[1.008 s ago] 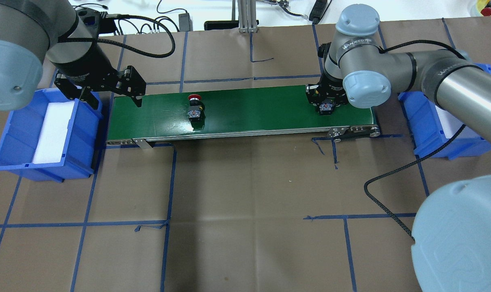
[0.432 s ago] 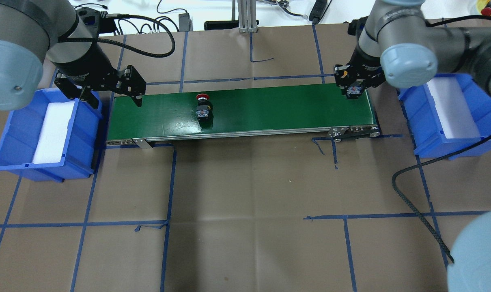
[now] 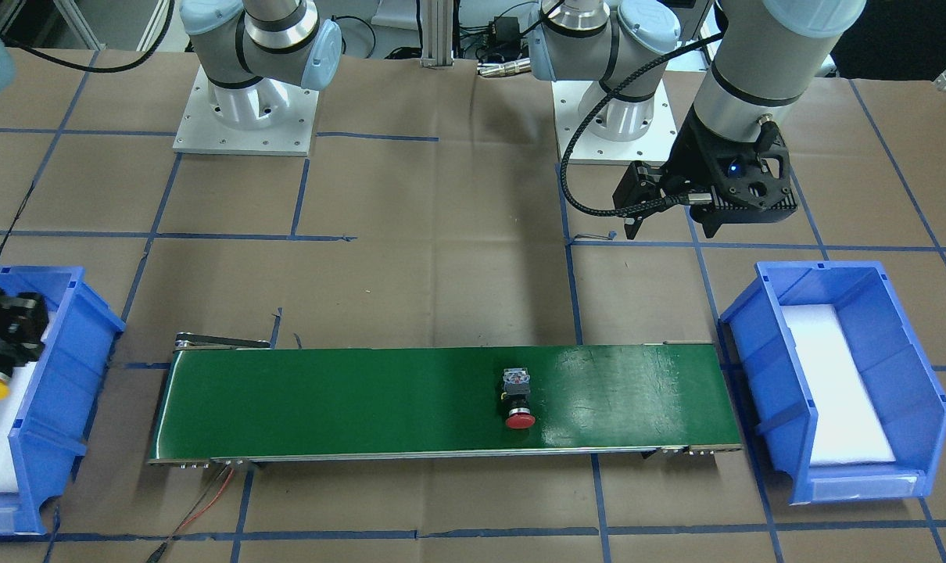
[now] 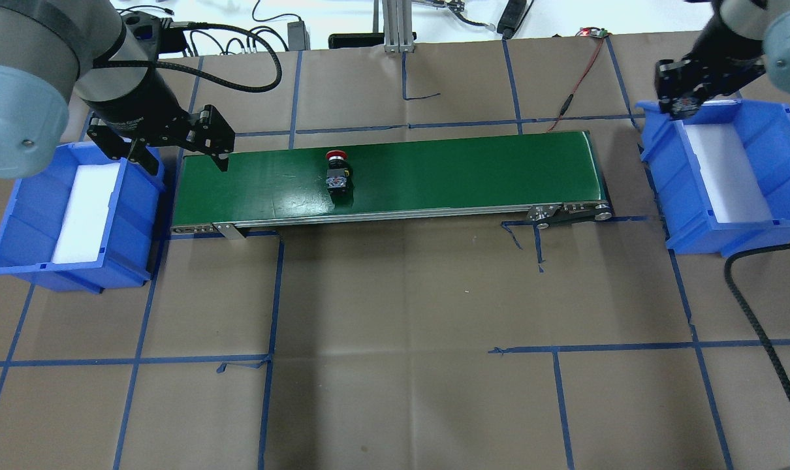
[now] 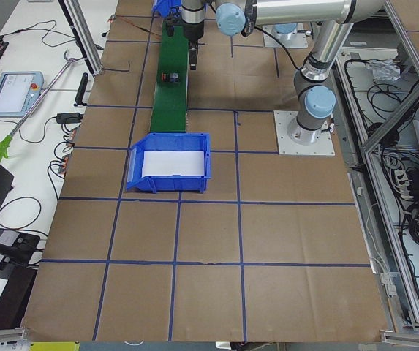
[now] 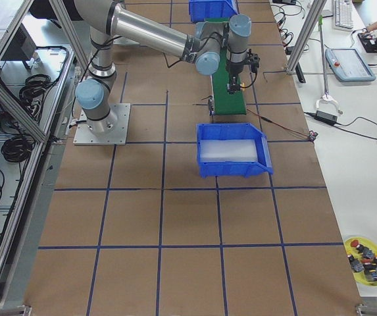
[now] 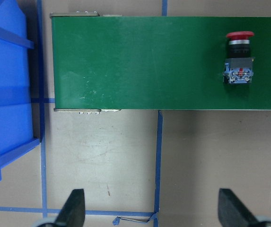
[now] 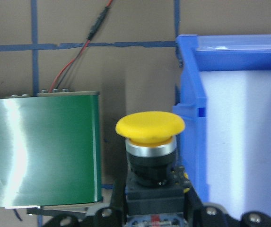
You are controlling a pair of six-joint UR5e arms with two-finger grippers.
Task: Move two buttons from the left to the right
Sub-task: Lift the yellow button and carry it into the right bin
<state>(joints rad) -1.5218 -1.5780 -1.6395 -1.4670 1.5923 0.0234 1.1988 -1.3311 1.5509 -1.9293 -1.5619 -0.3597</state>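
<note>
The yellow button (image 8: 149, 126), clamped by the right gripper (image 4: 683, 99), is likely to be lowered into the bin (image 4: 728, 238); left fingers (image 7: 74, 208) are spread.

A conveyor belt (image 4: 434, 170) lies across the table (image 4: 395, 326) between two bins — the left bin (image 4: 16, 215) off its left end, the right bin (image 4: 760, 130) off its right. The first button (image 4: 337, 175) lies on the belt, left of its middle. The second button (image 8: 150, 142) sits in the right gripper (image 4: 685, 98), above the right bin's belt-side rim — the left gripper (image 4: 187, 162) hangs above the table beside the belt's left part.
</note>
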